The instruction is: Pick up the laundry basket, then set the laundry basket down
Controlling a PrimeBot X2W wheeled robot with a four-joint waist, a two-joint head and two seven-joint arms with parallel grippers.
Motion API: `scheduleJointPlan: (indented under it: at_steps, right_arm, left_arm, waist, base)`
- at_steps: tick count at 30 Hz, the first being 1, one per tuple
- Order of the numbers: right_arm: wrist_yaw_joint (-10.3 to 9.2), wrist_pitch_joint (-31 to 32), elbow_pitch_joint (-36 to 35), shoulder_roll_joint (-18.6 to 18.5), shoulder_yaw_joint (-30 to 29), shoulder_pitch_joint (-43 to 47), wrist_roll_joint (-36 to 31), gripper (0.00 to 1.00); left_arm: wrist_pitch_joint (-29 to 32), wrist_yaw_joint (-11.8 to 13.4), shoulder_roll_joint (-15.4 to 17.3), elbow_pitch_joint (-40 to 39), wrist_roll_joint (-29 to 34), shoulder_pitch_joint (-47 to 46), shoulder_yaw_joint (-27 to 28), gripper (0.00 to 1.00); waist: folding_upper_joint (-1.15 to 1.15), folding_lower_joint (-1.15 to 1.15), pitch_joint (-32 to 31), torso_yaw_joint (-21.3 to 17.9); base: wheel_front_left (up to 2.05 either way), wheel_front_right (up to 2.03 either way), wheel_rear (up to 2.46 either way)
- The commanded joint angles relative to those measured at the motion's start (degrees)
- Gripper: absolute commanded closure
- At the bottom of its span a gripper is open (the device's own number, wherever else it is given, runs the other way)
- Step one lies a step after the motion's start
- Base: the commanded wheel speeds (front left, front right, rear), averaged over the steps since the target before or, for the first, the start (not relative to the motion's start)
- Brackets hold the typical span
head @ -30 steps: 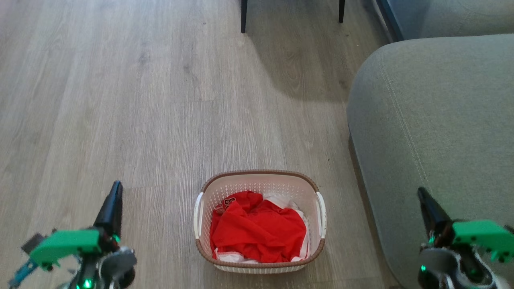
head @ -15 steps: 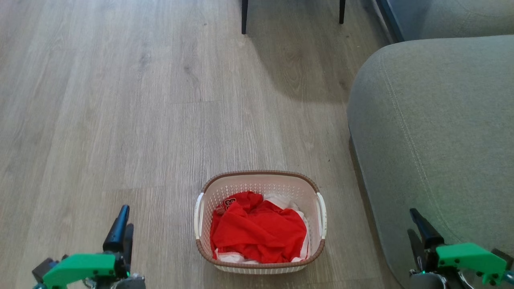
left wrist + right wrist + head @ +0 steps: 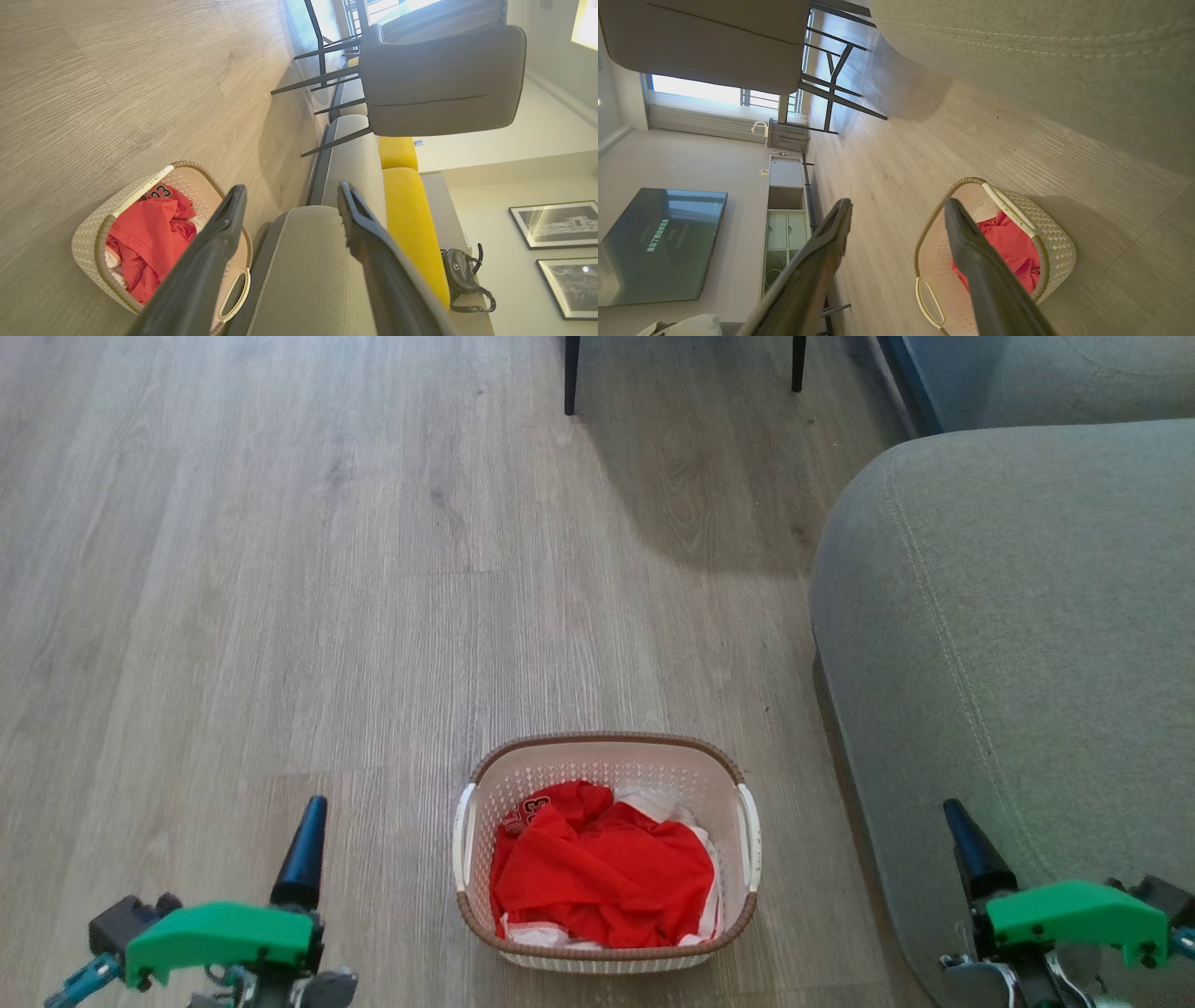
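The left gripper (image 3: 313,812) hangs low over the wood floor (image 3: 280,569), left of the basket and apart from it; its wrist view shows its jaws spread wide, with nothing between them. The basket (image 3: 607,751) stands upright on the floor between the two grippers, red and white clothes (image 3: 602,873) heaped inside, just beside the grey sofa (image 3: 1008,616). The right gripper (image 3: 954,812) hangs in front of the sofa's edge, clear of the basket, jaws likewise spread and empty.
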Motion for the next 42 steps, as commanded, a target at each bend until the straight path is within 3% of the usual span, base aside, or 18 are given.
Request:
scheduleJointPlan:
  at_steps: [1, 19, 42]
  right_arm:
    - [-0.02, -0.8, -2.5, -0.4, 0.8, -2.3, -1.8, 0.00]
    - [-0.04, -3.8, -6.3, -0.5, 3.8, -1.9, -18.5, 0.00]
    - [-0.05, -7.7, -8.0, -0.7, 7.6, -1.6, -35.4, 0.00]
  left_arm:
    - [-0.6, 0.3, 0.5, -2.6, 1.8, -2.9, 0.0, 0.00]
    - [-3.7, 3.1, 0.9, -5.9, 20.7, -2.4, -2.8, 0.00]
    - [-7.5, 8.1, 2.9, -8.9, 38.2, -0.6, -6.7, 0.00]
  waist:
    - [0.00, 0.00, 0.0, 0.0]
    - [0.00, 0.00, 0.0, 0.2]
    - [0.00, 0.00, 0.1, 0.3]
  base:
    - [0.00, 0.00, 0.00]
    - [0.00, 0.00, 0.00]
    - [0.00, 0.00, 0.00]
